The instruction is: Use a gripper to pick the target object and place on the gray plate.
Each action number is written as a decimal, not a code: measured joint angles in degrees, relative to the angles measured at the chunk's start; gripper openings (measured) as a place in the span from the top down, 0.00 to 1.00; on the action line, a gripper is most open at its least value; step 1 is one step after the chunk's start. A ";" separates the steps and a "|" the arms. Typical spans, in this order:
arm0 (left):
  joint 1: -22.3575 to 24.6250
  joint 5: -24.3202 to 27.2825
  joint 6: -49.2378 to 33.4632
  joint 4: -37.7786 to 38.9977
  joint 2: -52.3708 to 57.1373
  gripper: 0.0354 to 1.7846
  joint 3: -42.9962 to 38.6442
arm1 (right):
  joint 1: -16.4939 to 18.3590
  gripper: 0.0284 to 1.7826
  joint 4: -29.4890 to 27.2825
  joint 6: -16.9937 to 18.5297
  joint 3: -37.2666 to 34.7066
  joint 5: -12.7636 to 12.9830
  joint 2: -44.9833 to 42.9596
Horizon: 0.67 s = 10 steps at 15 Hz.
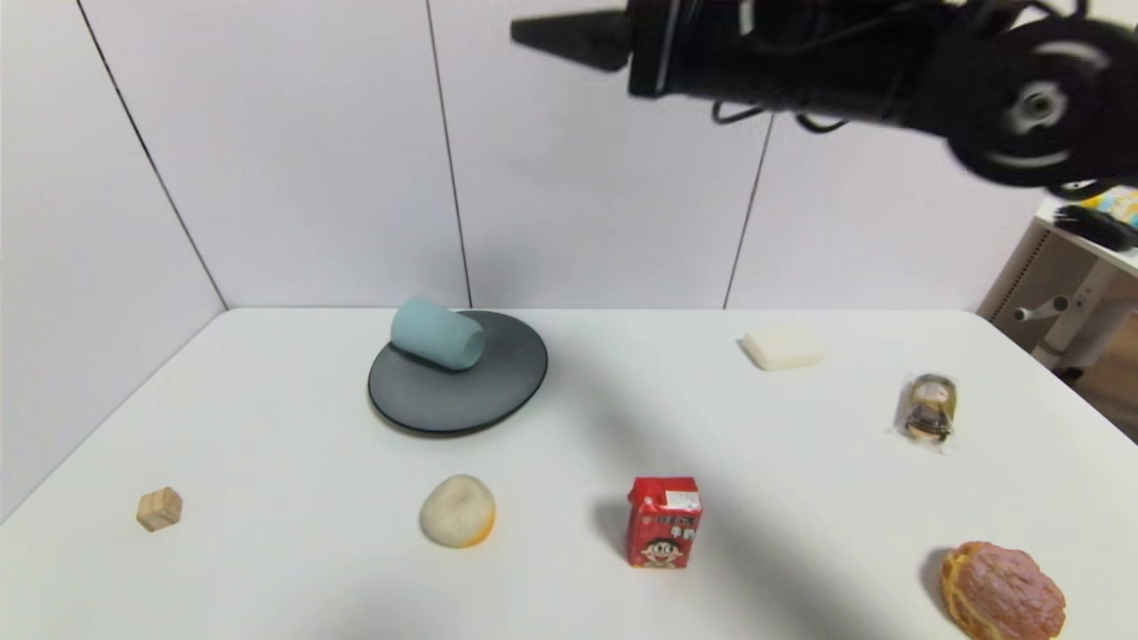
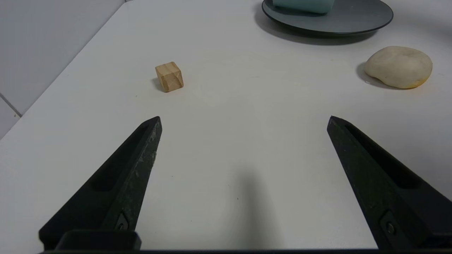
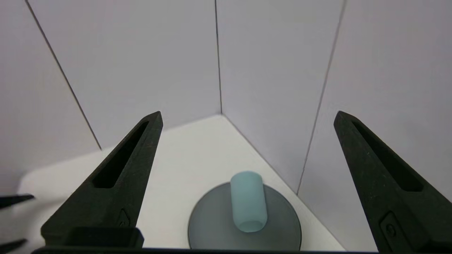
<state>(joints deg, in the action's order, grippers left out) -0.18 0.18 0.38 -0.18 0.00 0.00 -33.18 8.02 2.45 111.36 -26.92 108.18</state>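
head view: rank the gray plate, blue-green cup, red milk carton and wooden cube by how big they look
1. gray plate, widest by far
2. blue-green cup, lying on its side on the plate
3. red milk carton, close to the cup's size but nearer the camera, so unsure
4. wooden cube, smallest

Right arm: seen raised high at the far right, stretched leftward across the scene.
Right gripper [image 3: 247, 116]: held aloft, fingers spread wide, nothing gripped.
Left gripper [image 2: 243, 120]: kept low at the near left, fingers parted wide, nothing held.
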 joint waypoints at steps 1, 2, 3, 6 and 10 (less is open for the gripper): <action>0.00 0.00 0.00 0.00 0.00 0.06 0.00 | 1.16 0.06 -1.44 1.12 -0.59 -0.21 -3.28; 0.00 0.00 0.00 0.00 0.00 0.06 0.00 | 2.62 0.06 -3.06 1.73 -1.88 -0.72 -6.69; 0.00 0.00 0.00 0.00 0.00 0.06 0.00 | 4.47 0.06 -4.74 1.93 -4.12 -1.63 -10.22; 0.00 0.00 0.02 0.00 0.00 0.06 0.00 | 11.39 0.05 -8.33 1.99 -16.69 -4.34 -21.93; 0.00 0.00 0.02 0.00 0.00 0.06 0.00 | 20.15 0.05 -11.29 0.38 -37.27 -1.68 -38.34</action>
<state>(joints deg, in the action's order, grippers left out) -0.18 0.18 0.40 -0.18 0.00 0.00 -13.03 -3.27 2.83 74.09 -28.60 69.84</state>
